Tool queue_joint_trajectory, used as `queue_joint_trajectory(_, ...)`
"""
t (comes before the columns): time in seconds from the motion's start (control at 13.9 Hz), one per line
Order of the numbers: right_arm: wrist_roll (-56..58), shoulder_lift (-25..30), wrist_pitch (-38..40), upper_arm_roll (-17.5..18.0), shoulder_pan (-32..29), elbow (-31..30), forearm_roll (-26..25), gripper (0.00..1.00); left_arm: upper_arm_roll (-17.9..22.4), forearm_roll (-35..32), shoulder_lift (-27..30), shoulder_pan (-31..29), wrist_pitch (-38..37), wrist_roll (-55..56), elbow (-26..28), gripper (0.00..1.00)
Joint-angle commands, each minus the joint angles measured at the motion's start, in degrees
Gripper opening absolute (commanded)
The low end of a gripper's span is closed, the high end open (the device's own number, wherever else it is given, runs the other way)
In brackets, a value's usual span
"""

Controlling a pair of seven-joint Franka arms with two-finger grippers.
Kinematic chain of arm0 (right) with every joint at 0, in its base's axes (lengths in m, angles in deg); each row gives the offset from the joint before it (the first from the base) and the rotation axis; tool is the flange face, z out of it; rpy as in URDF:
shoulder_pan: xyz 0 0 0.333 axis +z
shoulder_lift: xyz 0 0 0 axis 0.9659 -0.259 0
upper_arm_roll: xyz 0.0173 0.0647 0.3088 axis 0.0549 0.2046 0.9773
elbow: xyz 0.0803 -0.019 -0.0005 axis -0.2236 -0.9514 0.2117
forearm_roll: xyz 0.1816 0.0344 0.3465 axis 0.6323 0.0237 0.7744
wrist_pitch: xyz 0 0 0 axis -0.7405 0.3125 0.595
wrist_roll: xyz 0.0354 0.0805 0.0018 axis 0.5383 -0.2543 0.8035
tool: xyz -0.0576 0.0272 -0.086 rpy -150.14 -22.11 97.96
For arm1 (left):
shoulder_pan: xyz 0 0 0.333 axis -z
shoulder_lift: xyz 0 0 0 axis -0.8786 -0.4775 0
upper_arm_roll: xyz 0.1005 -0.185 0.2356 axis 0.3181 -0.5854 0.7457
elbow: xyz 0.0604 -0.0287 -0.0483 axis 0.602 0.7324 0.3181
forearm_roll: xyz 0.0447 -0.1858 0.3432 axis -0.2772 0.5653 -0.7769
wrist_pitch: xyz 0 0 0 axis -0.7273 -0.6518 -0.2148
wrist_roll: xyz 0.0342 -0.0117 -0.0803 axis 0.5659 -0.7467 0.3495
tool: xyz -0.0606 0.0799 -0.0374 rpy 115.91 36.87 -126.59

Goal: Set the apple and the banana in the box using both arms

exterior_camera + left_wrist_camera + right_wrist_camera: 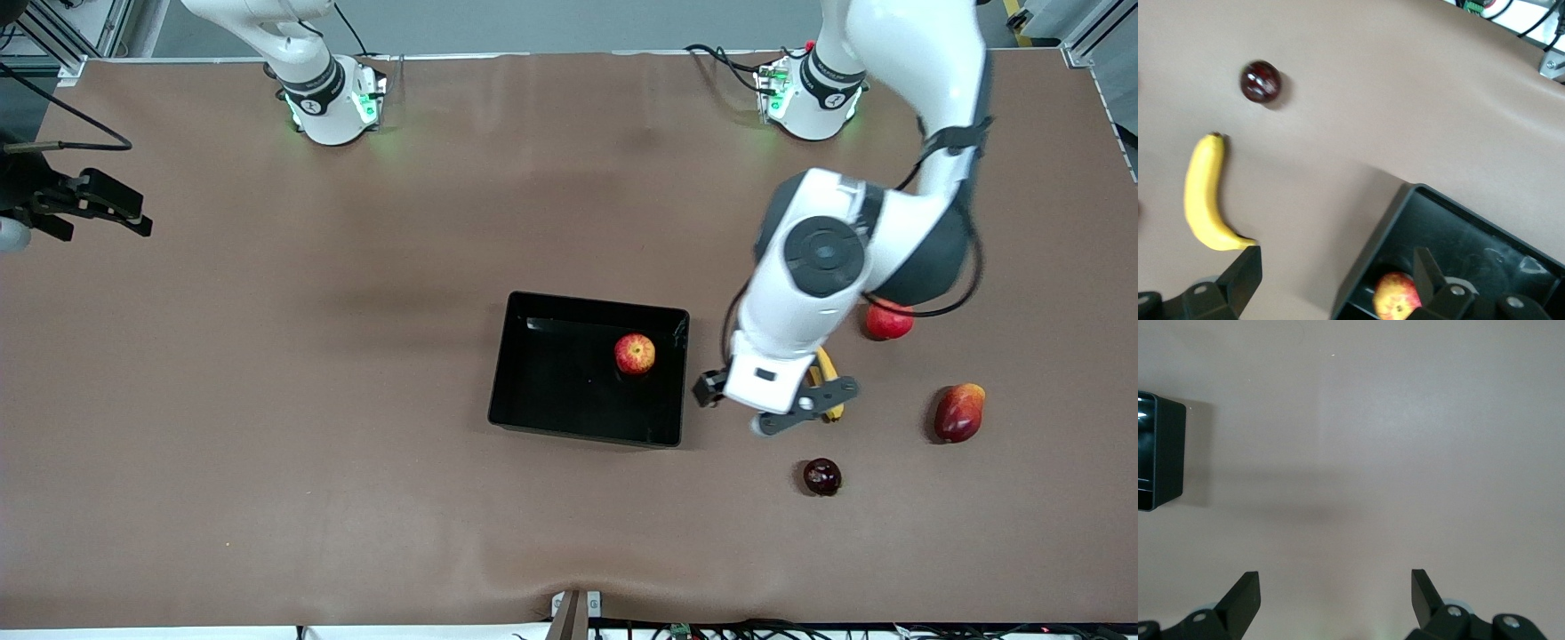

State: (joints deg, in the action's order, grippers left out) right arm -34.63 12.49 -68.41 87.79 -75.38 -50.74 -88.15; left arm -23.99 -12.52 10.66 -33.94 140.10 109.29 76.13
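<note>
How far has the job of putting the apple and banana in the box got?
Done: the apple lies in the box. In hand: the open left gripper hangs over the table between box and banana, holding nothing. Left: the banana is on the table. The open right gripper waits at the right arm's end.

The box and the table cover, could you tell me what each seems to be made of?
The box looks like glossy black plastic: its floor mirrors light streaks and its low walls look thin and moulded. The table cover looks like a matte brown sheet, perhaps vinyl or paper: only a faint sheen, soft ripples along the edge nearest the front camera.
</note>
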Motion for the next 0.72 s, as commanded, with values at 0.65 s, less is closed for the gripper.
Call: queue_joint_trajectory(0.65,-0.4,-0.1,3.8,0.4,-0.4,0.9,-0.8,1.0,-0.8,0.0,12.1,-11.6,-12.8,-23.3,4.2,1.0)
